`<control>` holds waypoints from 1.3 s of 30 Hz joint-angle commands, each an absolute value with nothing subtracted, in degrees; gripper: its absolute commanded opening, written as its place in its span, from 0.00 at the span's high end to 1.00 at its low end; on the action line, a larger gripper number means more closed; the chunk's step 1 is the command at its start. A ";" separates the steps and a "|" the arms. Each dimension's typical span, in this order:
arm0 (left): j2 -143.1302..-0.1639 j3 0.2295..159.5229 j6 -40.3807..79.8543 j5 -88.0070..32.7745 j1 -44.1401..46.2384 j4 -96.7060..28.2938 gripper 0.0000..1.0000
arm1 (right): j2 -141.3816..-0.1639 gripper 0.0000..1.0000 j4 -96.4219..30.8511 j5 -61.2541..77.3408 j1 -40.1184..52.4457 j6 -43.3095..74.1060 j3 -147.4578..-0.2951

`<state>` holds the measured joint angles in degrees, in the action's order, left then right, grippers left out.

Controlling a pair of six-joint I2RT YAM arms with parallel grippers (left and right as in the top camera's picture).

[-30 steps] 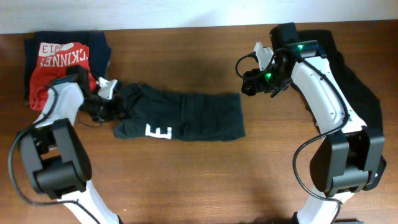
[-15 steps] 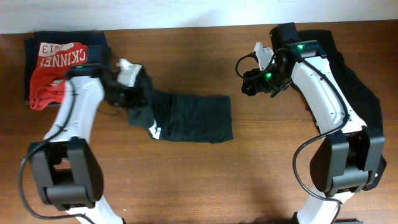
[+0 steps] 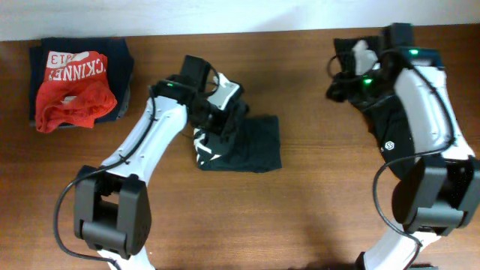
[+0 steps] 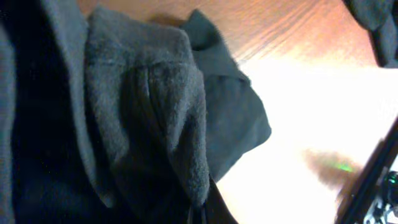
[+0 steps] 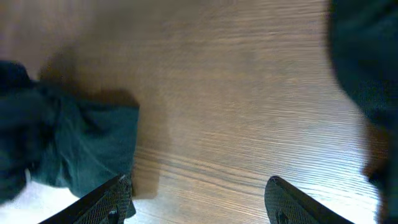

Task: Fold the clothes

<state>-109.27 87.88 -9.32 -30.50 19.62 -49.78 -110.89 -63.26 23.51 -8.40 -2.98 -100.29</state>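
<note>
shirt (image 3: 251,146): centre frame, long axis left-right, left end lifted
left gripper (image 3: 214,120): clenched on the raised end, nearer arm
right gripper (image 5: 199,196): released, upper right, well apart

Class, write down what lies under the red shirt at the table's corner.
A folded dark blue garment lies under the red shirt and shows along its edges. Whether anything more lies beneath is covered.

A robotics lab workstation: wood-grain counter (image 3: 300,217) against a plain white wall (image 3: 225,13), two white-and-black robot arms (image 3: 146,139) at its near edge, folded clothes (image 3: 79,75) in one corner.
</note>
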 commanded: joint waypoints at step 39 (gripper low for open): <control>-108.31 105.80 4.27 -25.41 -0.01 -52.23 0.01 | -111.00 0.17 -64.73 24.32 16.53 9.43 -97.45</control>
